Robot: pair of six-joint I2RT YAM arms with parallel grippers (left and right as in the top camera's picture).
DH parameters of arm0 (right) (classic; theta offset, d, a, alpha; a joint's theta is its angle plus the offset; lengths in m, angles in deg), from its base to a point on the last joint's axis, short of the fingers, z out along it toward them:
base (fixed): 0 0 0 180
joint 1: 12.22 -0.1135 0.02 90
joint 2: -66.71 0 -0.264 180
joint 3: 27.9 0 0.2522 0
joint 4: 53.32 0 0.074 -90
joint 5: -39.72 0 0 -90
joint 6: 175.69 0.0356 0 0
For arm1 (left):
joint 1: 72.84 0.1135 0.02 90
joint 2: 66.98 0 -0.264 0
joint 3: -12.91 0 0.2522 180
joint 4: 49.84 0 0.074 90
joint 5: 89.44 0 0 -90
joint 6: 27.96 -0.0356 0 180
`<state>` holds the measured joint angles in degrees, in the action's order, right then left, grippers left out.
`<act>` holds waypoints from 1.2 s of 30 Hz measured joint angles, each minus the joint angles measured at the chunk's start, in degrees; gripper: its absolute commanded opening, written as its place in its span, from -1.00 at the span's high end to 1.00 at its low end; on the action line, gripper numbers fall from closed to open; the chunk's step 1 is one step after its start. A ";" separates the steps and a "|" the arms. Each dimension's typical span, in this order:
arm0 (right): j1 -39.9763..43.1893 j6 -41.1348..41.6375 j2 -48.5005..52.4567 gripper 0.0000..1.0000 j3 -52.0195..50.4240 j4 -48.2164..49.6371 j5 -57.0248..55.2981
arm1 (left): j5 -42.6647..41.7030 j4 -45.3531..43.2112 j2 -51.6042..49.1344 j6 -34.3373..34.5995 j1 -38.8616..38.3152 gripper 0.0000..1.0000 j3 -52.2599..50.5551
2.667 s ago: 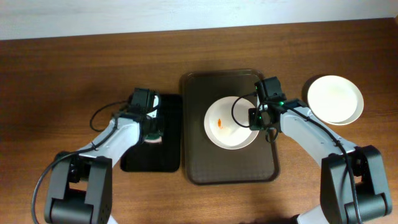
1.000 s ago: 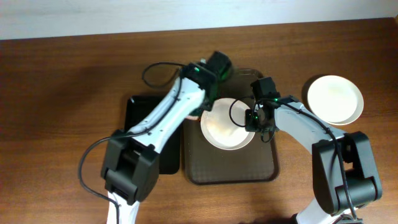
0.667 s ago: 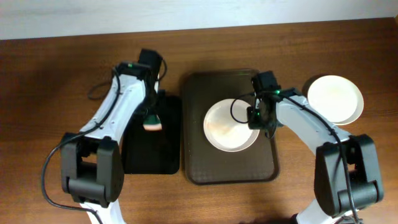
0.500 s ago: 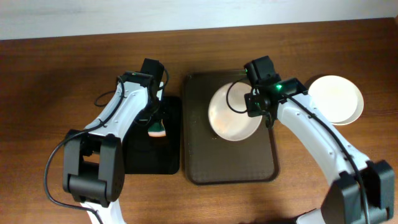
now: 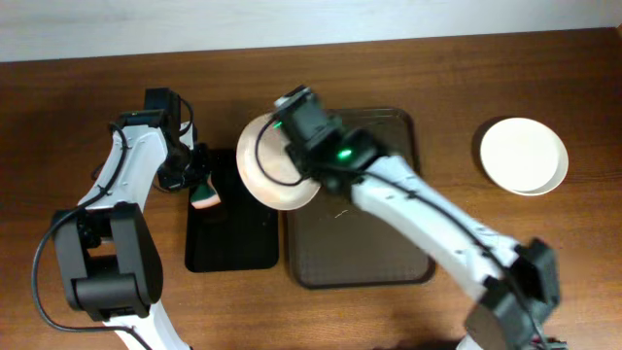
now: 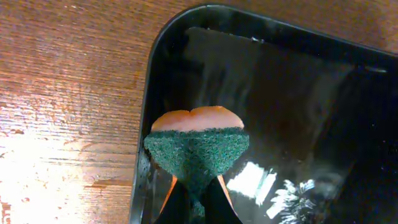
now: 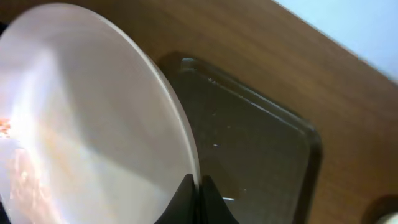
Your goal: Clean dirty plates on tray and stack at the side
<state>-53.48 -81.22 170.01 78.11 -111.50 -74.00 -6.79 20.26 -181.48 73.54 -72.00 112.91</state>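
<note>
The task is judged to be near its end. A stack of plates [image 5: 525, 156], seemingly two, is set near the right edge of the surface [image 5: 78, 97], and nothing is seen on the brown tray [image 5: 326, 248] at the middle. Only the last plate [image 5: 277, 165] remains to be dealt with. It is held in the air, tilted, above the left rim of the brown tray and the neighbouring black tray [image 5: 233, 243], with its rim pinched by the closed right tool [image 7: 198, 191]. In the right wrist view a few faint orange marks are seen near its left side, so it cannot be said that the wiping is finished; after that, the plate has to be put on the stack. The sponge [image 6: 196, 146], green face forward, is clamped in the left tool [image 6: 196, 194] above the far left corner of the black tray. Compared with half a second ago, the plate has been carried from above the far part of the brown tray toward the left, away from the stack. The sponge has been drawn from the right side of the black tray to its left side.
</note>
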 measured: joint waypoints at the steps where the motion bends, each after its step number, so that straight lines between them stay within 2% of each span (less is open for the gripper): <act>1: -1.60 0.00 0.81 0.92 0.00 0.02 -3.26 | -0.04 -0.02 0.00 0.00 0.02 1.00 0.00; 3: -8.55 -0.09 1.75 0.92 0.00 0.17 -15.39 | -0.22 -0.02 0.00 0.00 0.39 1.00 0.00; 8: -16.57 -1.46 1.75 0.92 0.00 0.04 -32.81 | -0.22 -0.04 0.00 0.00 0.48 1.00 0.00; 15: -18.12 -2.99 1.75 0.92 0.00 0.00 -38.71 | -0.22 -0.04 0.00 0.00 0.48 1.00 0.00; 18: -16.35 -1.57 1.75 0.92 0.02 -2.80 -31.87 | -0.63 -0.04 0.00 0.02 0.46 1.00 0.00; 21: -5.81 3.48 1.77 0.92 0.20 -8.20 -17.90 | -1.88 -0.33 0.00 -1.62 -0.24 1.00 0.00; 22: 3.65 4.61 1.77 0.92 0.22 -10.14 -8.41 | -2.27 -0.85 0.02 -2.62 -1.44 1.00 0.00; 24: 17.51 5.29 1.88 0.92 0.22 -13.49 7.58 | -2.56 -2.23 0.31 -4.02 -4.50 1.00 0.00; 27: 33.70 4.70 1.88 0.92 -0.11 -17.62 18.56 | -3.34 -5.97 1.27 -5.09 -11.82 1.00 0.00; 30: 37.83 3.67 1.73 0.91 -7.34 -15.37 24.06 | -4.31 -11.47 1.68 -4.83 -18.56 1.00 0.02; 32: 38.16 3.85 1.95 0.92 -14.69 -8.94 28.04 | -4.70 -14.56 1.70 -3.43 -22.49 1.00 0.00; 36: 38.10 4.76 1.99 0.92 -22.38 -0.90 31.19 | -8.98 -22.23 1.70 1.33 -27.28 1.00 0.00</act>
<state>-15.38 -76.46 172.00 55.73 -112.40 -42.81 -15.78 -1.97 -179.78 74.88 -99.28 112.91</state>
